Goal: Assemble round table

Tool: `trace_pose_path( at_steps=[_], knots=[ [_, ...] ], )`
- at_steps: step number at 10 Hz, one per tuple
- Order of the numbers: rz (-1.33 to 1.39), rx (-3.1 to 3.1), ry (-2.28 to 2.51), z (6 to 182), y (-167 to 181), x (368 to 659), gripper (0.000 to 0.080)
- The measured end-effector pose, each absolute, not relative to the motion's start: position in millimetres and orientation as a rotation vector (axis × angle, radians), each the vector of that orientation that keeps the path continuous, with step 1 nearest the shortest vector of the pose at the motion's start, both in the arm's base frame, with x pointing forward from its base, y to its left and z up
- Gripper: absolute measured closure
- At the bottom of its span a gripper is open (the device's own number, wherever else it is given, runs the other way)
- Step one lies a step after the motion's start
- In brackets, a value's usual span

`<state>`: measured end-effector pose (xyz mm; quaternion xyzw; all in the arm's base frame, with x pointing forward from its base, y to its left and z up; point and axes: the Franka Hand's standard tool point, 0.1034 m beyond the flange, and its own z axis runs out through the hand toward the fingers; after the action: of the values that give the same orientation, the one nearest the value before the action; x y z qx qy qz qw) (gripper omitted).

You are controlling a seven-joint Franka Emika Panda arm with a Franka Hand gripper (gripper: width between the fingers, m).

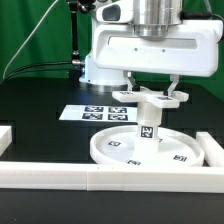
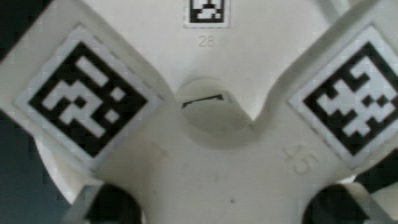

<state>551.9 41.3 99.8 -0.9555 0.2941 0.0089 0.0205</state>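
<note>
The large round rimmed disc [image 1: 100, 154] lies flat on the black table. The short cylindrical leg [image 1: 146, 129] stands upright at its middle. The cross-shaped piece [image 1: 150, 98] sits level on top of the leg. My gripper [image 1: 151, 92] comes straight down from above and is shut on the cross-shaped piece. In the wrist view the cross-shaped piece [image 2: 214, 150] fills the picture, with tagged arms on either side and a round spot [image 2: 217, 103] at its centre. My gripper [image 2: 228, 208] holds the piece's middle between its dark fingers [image 2: 111, 205].
The marker board [image 1: 92, 112] lies behind the disc. Long white border bars run along the front [image 1: 100, 180], the exterior view's left [image 1: 5, 135] and right [image 1: 213, 150]. The robot's white base [image 1: 100, 65] stands behind, before a green backdrop.
</note>
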Motion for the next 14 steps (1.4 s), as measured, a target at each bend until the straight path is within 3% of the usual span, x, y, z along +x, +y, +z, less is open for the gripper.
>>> trace_pose_path(
  at_steps=[14],
  knots=[
    [0.001,-2.008,2.215,99.7,40.4,555.8,0.0357]
  ],
)
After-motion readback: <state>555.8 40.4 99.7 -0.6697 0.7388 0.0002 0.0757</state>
